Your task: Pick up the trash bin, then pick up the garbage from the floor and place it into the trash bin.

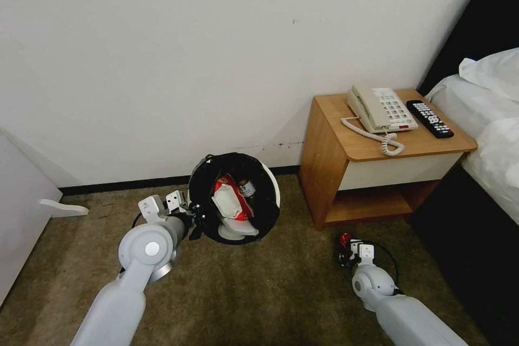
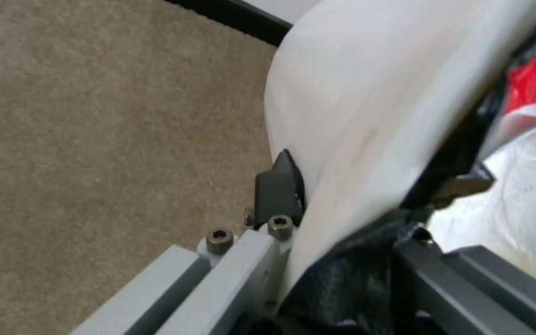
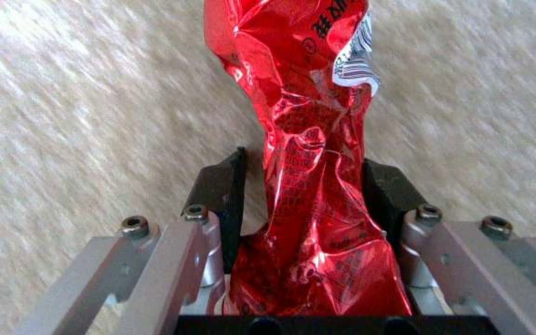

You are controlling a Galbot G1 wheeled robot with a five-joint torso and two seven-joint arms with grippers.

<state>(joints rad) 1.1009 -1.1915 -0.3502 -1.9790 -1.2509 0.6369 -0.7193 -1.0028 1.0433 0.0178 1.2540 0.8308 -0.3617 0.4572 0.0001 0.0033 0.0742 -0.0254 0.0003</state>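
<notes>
The trash bin (image 1: 268, 211), white with a black bag liner, hangs tilted above the carpet with its mouth facing me. My left gripper (image 1: 193, 223) is shut on its rim, one finger outside the white wall (image 2: 367, 93) and one inside on the liner. In the bin lie a red-white packet (image 1: 230, 194), a white slipper (image 1: 238, 228) and a small bottle (image 1: 247, 188). Low over the carpet in front of the nightstand, my right gripper (image 1: 346, 248) (image 3: 305, 172) is shut on a crumpled red packet (image 3: 299, 93), a piece of the garbage.
A wooden nightstand (image 1: 335, 157) with a phone (image 1: 381, 108) and a remote (image 1: 430, 118) stands against the wall. The bed (image 1: 486, 135) is at the right. A white panel (image 1: 21, 200) stands at the left, with a flat white piece (image 1: 65, 207) on the carpet beside it.
</notes>
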